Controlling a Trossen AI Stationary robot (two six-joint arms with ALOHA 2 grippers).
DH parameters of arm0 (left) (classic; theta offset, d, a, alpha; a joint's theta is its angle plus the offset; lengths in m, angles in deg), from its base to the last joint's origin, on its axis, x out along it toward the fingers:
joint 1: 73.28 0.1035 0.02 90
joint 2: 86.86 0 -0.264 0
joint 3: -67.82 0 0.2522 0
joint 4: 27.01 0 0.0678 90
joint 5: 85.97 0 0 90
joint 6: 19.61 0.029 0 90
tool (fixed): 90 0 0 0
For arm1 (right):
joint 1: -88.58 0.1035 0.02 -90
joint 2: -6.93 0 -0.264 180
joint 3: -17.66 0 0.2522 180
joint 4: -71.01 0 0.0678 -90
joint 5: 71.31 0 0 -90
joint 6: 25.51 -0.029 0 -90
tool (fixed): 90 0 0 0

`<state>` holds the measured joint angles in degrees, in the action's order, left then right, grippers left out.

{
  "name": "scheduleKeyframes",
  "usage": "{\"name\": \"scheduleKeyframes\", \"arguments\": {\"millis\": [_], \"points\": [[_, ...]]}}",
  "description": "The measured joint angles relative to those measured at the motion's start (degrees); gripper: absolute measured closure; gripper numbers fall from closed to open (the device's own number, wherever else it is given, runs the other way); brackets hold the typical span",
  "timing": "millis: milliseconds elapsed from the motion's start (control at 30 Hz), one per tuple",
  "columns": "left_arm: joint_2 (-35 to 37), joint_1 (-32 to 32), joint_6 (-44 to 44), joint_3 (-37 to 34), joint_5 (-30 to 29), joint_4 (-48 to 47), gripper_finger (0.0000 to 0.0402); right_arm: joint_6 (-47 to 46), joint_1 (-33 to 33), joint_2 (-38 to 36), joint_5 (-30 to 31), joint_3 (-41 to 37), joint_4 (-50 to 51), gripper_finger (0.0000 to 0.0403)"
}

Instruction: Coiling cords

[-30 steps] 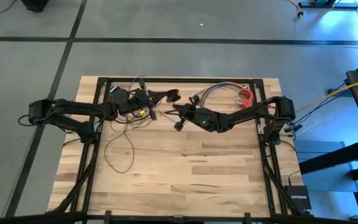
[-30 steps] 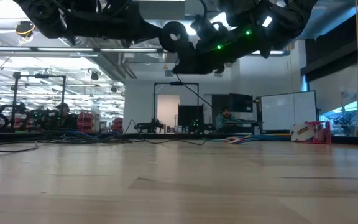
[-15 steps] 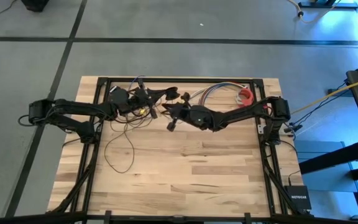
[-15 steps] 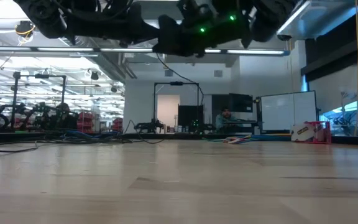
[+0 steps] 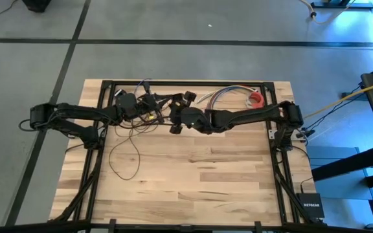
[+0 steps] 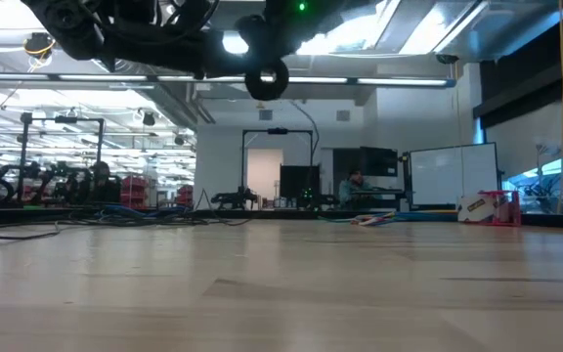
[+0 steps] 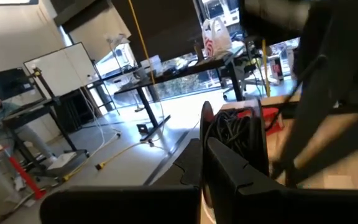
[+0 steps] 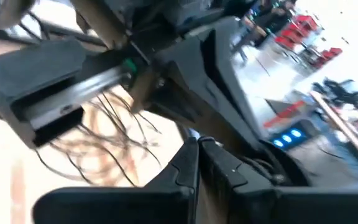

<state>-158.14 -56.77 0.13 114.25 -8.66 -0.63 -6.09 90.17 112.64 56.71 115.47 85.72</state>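
- Since the earlier frames, the right arm has reached further toward the left side of the table; the right gripper [image 5: 175,116] now sits just beside the left gripper [image 5: 162,103], where a second ago a clear gap separated them.
- In the low view, the puck [image 6: 266,79] now hangs lower and more central under the arms than before, and the right arm's bulk has risen mostly out of that view.
- The left arm has held its position near the far edge of the table [image 5: 173,188].
- Left gripper: fingers [image 7: 235,171] pressed together on a bundle of the cords [image 7: 232,127], visible as a dark coil between them in the left wrist view.
- Right gripper: fingers [image 8: 194,165] together; a thin strand appears to run between them, but a grip cannot be confirmed.
- The cords [image 5: 125,145]: thin, dark wire. One part is gathered at the left gripper above the table; the rest lies in loose loops on the wood toward the left side, below the left arm in the high view.
- Multicoloured wires [image 5: 222,96] and a red roll [image 5: 256,99] lie near the far right corner, apart from the cords.
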Motion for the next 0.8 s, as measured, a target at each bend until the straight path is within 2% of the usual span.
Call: {"name": "scheduleKeyframes", "arguments": {"millis": [267,500,800], "points": [[0.04,0.00,1.99,0.08,0.24,-0.61,0.0400,1.66,1.55,-0.79,8.03,10.10,20.24,0.0386],[-0.15,0.07,3.54,-0.11,-0.24,-2.90,0.0400,1.58,1.44,-3.32,16.15,14.16,30.37,0.0386],[-0.06,-0.33,3.78,-0.07,-0.15,-2.23,0.0400,-7.52,1.40,-5.44,16.47,13.99,44.08,0.0386]]}}
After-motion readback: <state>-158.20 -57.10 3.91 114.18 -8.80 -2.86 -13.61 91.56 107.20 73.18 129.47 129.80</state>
